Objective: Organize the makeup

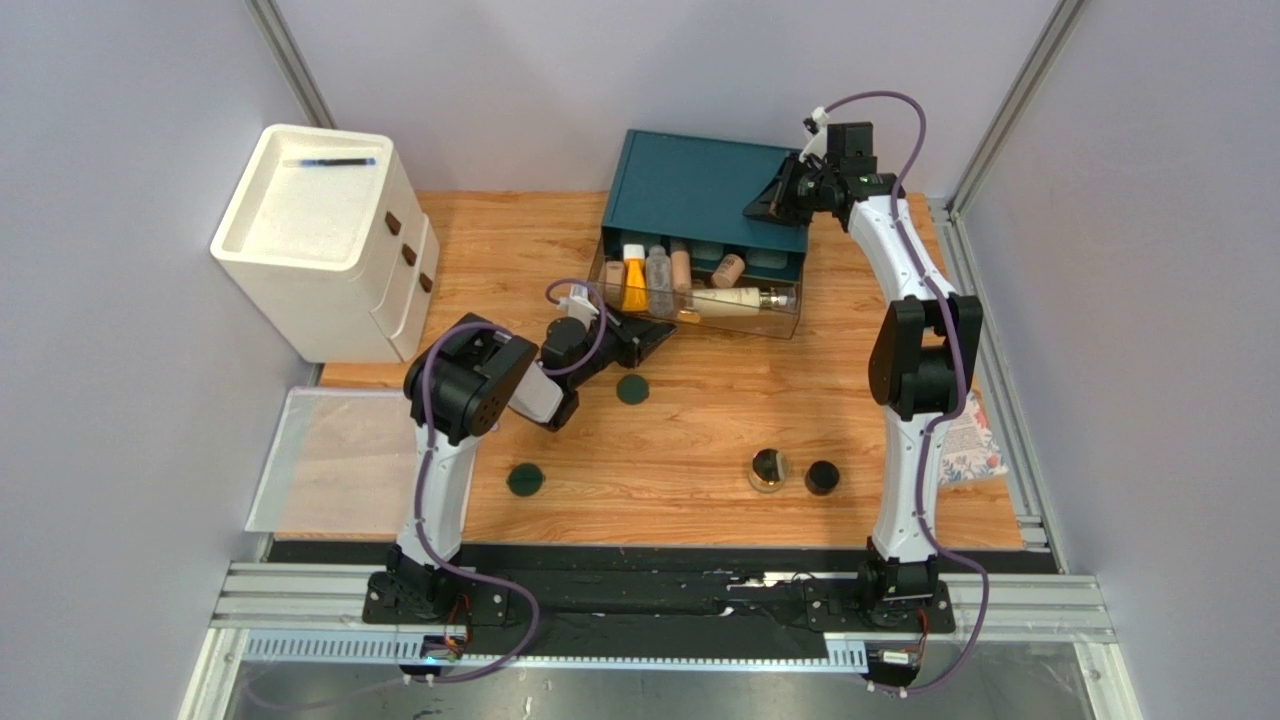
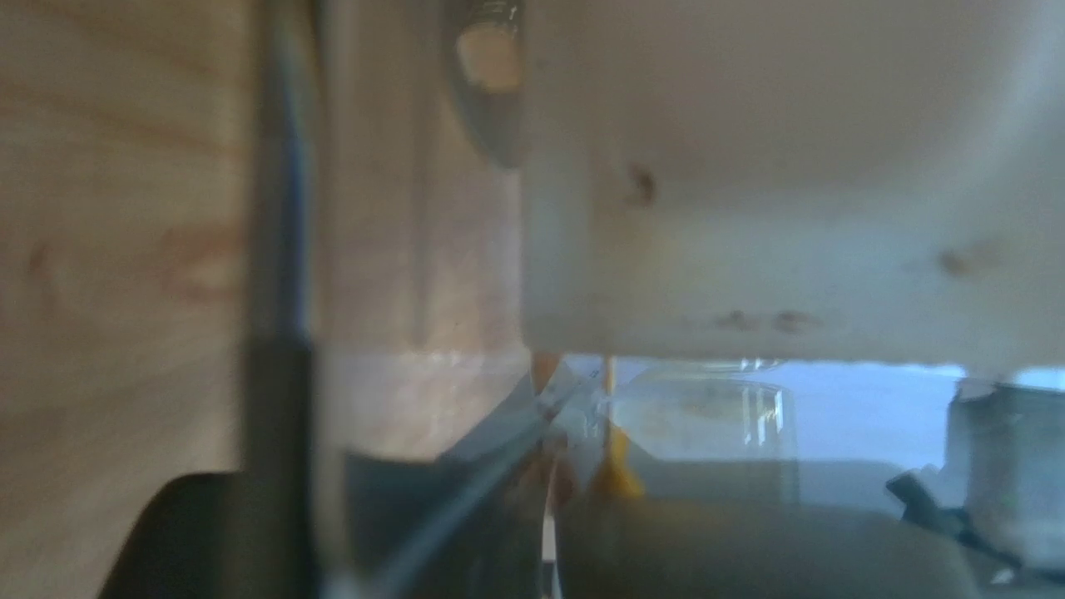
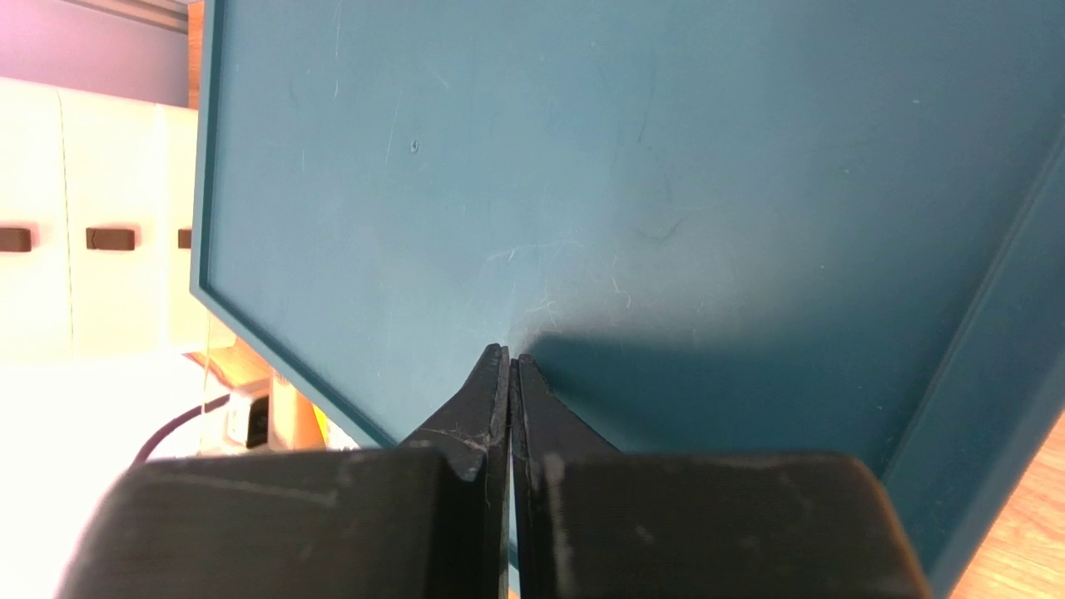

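Note:
The teal box (image 1: 694, 183) stands at the back, and its clear drawer (image 1: 781, 318) is pulled out. In the drawer lie a cream bottle (image 1: 730, 300), an orange tube (image 1: 634, 282), a clear bottle (image 1: 658, 275) and beige tubes (image 1: 727, 270). Two dark-green discs (image 1: 633, 390) (image 1: 525, 480) and two round dark jars (image 1: 768, 468) (image 1: 822, 477) lie on the wood. My left gripper (image 1: 649, 339) is at the drawer's front left corner; its wrist view is blurred, showing a white surface (image 2: 788, 175) and clear plastic (image 2: 713, 412). My right gripper (image 3: 511, 356) is shut, its tips against the box top (image 3: 625, 162).
A white drawer cabinet (image 1: 323, 218) with a black pen (image 1: 338, 161) on top stands at the back left. A clear tray (image 1: 338, 458) sits on the table's front left corner. A patterned pouch (image 1: 969, 443) lies at the right edge.

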`<action>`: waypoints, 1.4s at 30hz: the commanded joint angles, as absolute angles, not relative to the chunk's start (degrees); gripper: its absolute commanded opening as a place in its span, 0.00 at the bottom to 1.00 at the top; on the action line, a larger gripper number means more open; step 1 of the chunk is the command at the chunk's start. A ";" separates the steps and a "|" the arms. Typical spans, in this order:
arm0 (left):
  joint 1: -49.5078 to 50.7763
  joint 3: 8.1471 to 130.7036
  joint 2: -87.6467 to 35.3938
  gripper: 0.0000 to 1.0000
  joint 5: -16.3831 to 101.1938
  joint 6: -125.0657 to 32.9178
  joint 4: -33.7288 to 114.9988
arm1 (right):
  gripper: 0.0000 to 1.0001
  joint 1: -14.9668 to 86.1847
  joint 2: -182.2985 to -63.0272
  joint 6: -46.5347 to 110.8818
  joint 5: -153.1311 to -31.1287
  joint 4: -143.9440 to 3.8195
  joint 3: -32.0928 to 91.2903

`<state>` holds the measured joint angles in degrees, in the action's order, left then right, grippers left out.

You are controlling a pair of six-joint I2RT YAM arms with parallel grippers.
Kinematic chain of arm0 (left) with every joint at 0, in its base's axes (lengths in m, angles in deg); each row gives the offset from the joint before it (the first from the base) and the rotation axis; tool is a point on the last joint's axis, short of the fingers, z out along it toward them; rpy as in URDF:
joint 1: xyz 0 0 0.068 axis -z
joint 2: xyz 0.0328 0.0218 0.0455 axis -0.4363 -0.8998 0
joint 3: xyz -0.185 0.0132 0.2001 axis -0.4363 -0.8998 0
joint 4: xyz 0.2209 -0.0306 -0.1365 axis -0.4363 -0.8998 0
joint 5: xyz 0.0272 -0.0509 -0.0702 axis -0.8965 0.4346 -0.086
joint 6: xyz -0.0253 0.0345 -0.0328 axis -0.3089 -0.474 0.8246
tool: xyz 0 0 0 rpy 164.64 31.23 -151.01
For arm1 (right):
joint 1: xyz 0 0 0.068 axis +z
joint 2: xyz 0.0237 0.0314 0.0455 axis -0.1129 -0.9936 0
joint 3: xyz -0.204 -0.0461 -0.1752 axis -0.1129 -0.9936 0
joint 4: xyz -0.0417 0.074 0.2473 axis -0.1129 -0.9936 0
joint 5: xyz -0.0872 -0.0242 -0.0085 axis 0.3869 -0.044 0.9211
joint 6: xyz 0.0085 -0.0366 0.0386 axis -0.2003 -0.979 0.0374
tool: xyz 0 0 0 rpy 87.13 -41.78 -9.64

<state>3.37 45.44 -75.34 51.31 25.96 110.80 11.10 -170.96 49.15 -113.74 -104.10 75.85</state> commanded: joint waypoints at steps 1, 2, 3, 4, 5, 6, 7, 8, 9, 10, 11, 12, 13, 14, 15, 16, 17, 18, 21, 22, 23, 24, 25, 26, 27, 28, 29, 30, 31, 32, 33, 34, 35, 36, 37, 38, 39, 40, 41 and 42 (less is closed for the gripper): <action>2.79 51.57 -76.67 0.04 51.37 28.57 125.89 | 0.00 10.26 -176.23 46.10 -107.43 -118.16 71.65; 2.79 52.70 -77.02 0.04 51.20 28.65 125.89 | 0.00 10.26 -176.23 46.10 -107.52 -118.07 71.65; 2.70 53.32 -77.19 0.04 51.19 28.92 125.98 | 0.00 10.26 -176.14 46.10 -107.52 -118.16 71.65; 2.79 53.94 -77.37 0.04 51.19 29.01 126.07 | 0.00 10.26 -176.14 46.10 -107.52 -118.25 71.65; 2.79 55.25 -77.72 0.05 51.37 29.18 126.07 | 0.00 10.26 -176.23 46.10 -107.52 -118.16 71.65; 2.87 55.79 -77.90 0.05 51.54 29.36 125.98 | 0.00 10.17 -176.23 46.01 -107.43 -118.25 71.65; 2.79 56.40 -77.81 0.05 51.63 29.27 125.98 | 0.00 10.26 -176.23 46.01 -107.52 -118.25 71.65; 2.79 57.28 -77.98 0.05 51.63 29.44 125.90 | 0.00 10.26 -176.40 46.01 -107.43 -118.16 71.65; 2.79 57.72 -77.99 0.05 51.63 29.53 125.89 | 0.00 10.09 -176.32 46.10 -107.52 -118.16 71.74; 2.79 58.25 -78.16 0.05 51.72 29.62 125.89 | 0.00 10.17 -176.41 46.10 -107.43 -118.16 71.74; 2.79 59.12 -78.25 0.05 51.72 29.88 125.89 | 0.00 10.09 -176.49 46.10 -107.52 -118.07 71.74; 2.87 59.48 -78.16 0.05 51.64 30.23 125.89 | 0.00 10.09 -176.58 46.10 -107.60 -118.16 71.65; 2.88 59.83 -78.25 0.05 51.46 30.24 125.89 | 0.00 10.17 -176.50 46.01 -107.60 -118.16 71.74; 2.96 60.79 -78.16 0.05 51.37 30.24 125.81 | 0.00 10.09 -176.49 46.10 -107.52 -118.16 71.74; 2.96 61.41 -78.16 0.05 51.20 30.32 125.11 | 0.00 10.17 -176.58 46.01 -107.52 -118.16 71.83; 2.96 62.11 -78.34 0.05 51.11 30.41 124.76 | 0.00 10.17 -176.50 46.01 -107.52 -118.16 71.83; 2.96 63.69 -78.86 0.05 51.02 30.59 123.79 | 0.00 10.09 -176.49 46.10 -107.52 -118.16 71.83; 3.05 64.83 -79.13 0.05 51.02 30.76 123.44 | 0.00 10.09 -176.49 46.10 -107.52 -118.16 71.83; 3.14 69.49 -80.97 0.05 51.37 31.55 120.98 | 0.00 10.17 -176.50 45.93 -107.61 -118.16 71.83; 3.23 70.81 -81.50 0.05 51.46 31.73 120.10 | 0.00 10.00 -176.41 46.01 -107.60 -118.25 71.65; 3.31 73.43 -82.46 0.05 51.98 31.73 118.27 | 0.00 10.00 -176.49 46.01 -107.60 -118.16 71.56; 3.40 74.76 -82.90 0.05 52.33 31.82 117.20 | 0.00 10.00 -176.49 45.93 -107.52 -118.33 71.56; 3.58 77.12 -83.34 0.05 52.51 31.91 116.32 | 0.00 10.00 -176.41 45.93 -107.52 -118.25 71.48; 3.67 78.19 -84.22 0.06 52.69 31.99 115.10 | 0.00 9.82 -176.32 46.01 -107.52 -118.33 71.39; 3.75 79.25 -84.75 0.06 52.86 32.17 114.48 | 0.00 9.82 -176.32 45.93 -107.52 -118.33 71.47; 3.75 81.00 -85.80 0.06 52.86 32.43 113.86 | 0.00 9.82 -176.32 46.10 -107.52 -118.25 71.47; 3.93 81.80 -86.24 0.06 52.43 32.87 113.16 | 0.00 9.82 -176.32 46.01 -107.43 -118.42 71.56; 3.93 82.50 -86.77 0.06 52.08 33.40 113.24 | 0.00 9.73 -176.32 46.10 -107.43 -118.51 71.74; 4.02 83.82 -87.73 0.06 51.90 33.75 113.24 | 0.00 9.73 -176.23 46.10 -107.43 -118.51 71.74; 4.10 84.35 -88.00 0.06 52.07 34.54 113.15 | 0.00 9.73 -176.14 46.01 -107.34 -118.68 71.91; 4.19 84.62 -88.18 0.06 52.33 34.89 113.24 | 0.00 9.73 -176.14 46.01 -107.34 -118.69 72.00; 4.19 84.18 -87.83 0.06 53.56 34.72 113.33 | 0.00 9.65 -176.06 45.93 -107.34 -118.77 72.09; 4.11 83.48 -87.39 0.06 54.44 34.46 113.41 | 0.00 9.56 -175.97 46.01 -107.34 -118.77 72.35; 4.19 80.69 -86.61 0.06 55.23 33.93 113.50 | 0.00 9.56 -175.79 45.93 -107.25 -118.95 72.53; 4.19 79.01 -84.51 0.06 56.72 32.36 113.85 | 0.00 9.56 -175.70 46.10 -107.25 -118.95 72.79; 4.11 77.25 -83.36 0.06 57.69 31.39 114.11 | 0.00 9.38 -175.70 46.19 -107.25 -119.12 73.14; 3.93 75.50 -82.22 0.06 58.66 30.34 114.55 | 0.00 9.38 -175.62 46.28 -107.25 -119.30 73.75; 3.93 72.17 -79.94 0.06 60.67 28.58 114.64 | 0.00 9.47 -175.53 46.28 -107.25 -119.30 74.11; 3.76 70.57 -78.70 0.06 61.73 27.61 114.73 | 0.00 9.30 -175.44 46.36 -107.34 -119.39 74.37; 3.67 67.69 -77.47 0.06 62.61 26.64 114.65 | 0.00 9.38 -175.27 46.63 -107.34 -119.39 75.16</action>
